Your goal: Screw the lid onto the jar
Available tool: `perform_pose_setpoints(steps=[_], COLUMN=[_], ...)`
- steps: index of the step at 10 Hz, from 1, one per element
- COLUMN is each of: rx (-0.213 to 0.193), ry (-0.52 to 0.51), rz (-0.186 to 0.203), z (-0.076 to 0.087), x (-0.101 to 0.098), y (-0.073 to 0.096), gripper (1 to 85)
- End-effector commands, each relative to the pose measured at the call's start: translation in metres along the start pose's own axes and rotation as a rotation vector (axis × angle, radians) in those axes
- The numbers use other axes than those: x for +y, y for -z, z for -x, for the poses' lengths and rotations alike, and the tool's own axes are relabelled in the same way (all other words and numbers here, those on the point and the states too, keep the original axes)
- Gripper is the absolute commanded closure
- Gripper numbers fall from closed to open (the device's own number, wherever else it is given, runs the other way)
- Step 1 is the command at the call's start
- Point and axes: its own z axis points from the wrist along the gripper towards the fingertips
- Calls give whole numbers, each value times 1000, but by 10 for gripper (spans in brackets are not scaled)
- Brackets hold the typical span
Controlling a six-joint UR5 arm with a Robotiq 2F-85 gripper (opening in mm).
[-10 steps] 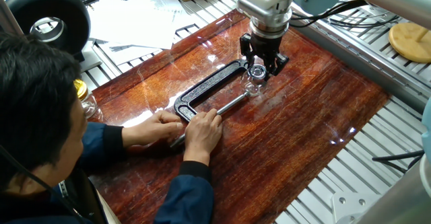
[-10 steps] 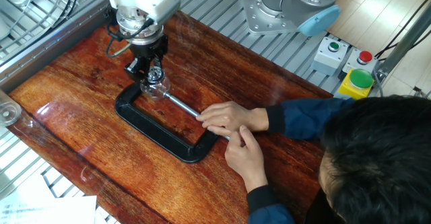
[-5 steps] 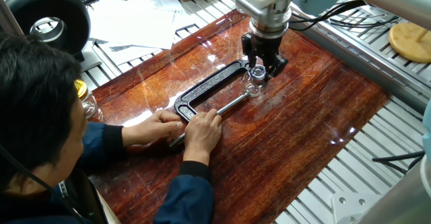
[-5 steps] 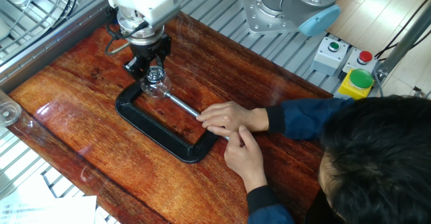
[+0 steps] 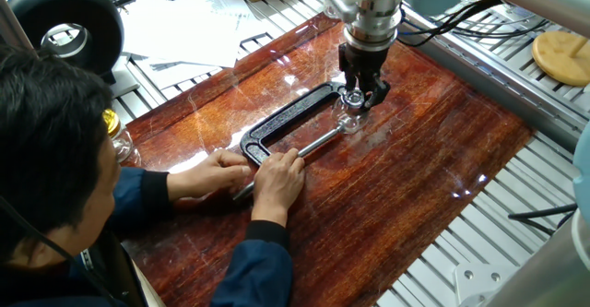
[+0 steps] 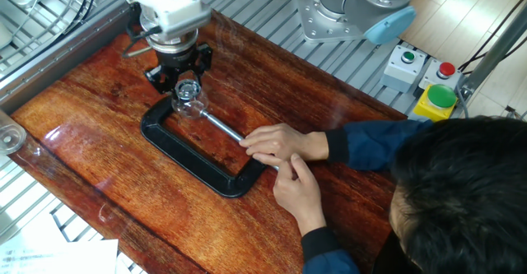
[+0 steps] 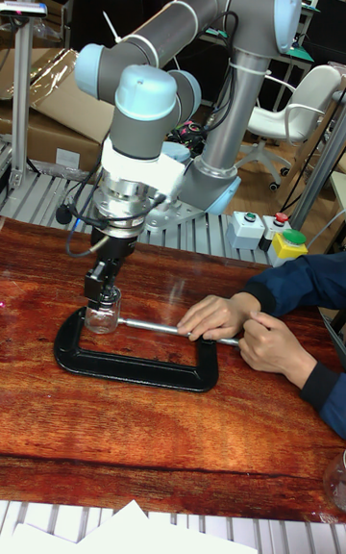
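The red-brown wooden desk (image 5: 433, 150) carries everything. On it lies a black C-clamp (image 6: 191, 155) flat on its side, its silver screw rod (image 6: 224, 129) gripped by a person's two hands (image 6: 284, 155) at the handle end. The jar (image 7: 102, 312) — small, clear glass — stands upright between the clamp's fixed end and the rod's tip, pinned there. The robot's hand (image 5: 363, 93) points straight down over the jar's mouth, fingers pressed in on the lid (image 5: 352, 97), a small silvery cap sitting on top of the jar.
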Motion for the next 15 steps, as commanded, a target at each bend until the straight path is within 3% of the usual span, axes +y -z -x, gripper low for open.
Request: perform_pose_setpoints(steps=[1, 3, 5, 7, 8, 10, 11, 12, 14, 15], rx=[-25, -45, -21, -69, -71, -97, -117, -126, -136, -116], ry=[-285, -419, -572, -709, -752, -780, -752, -727, -681, -679], rz=[19, 14, 19, -16, -36, -68, -116, -135, -146, -135], z=[9, 12, -2, -5, -8, 2, 7, 10, 13, 11], x=[9, 3, -17, -32, -35, -34, -42, -47, -50, -43], y=[-7, -5, 16, 8, 3, -5, -8, -8, -7, -5], gripper=[627, 523, 487, 493, 493, 380, 260, 160, 7, 7])
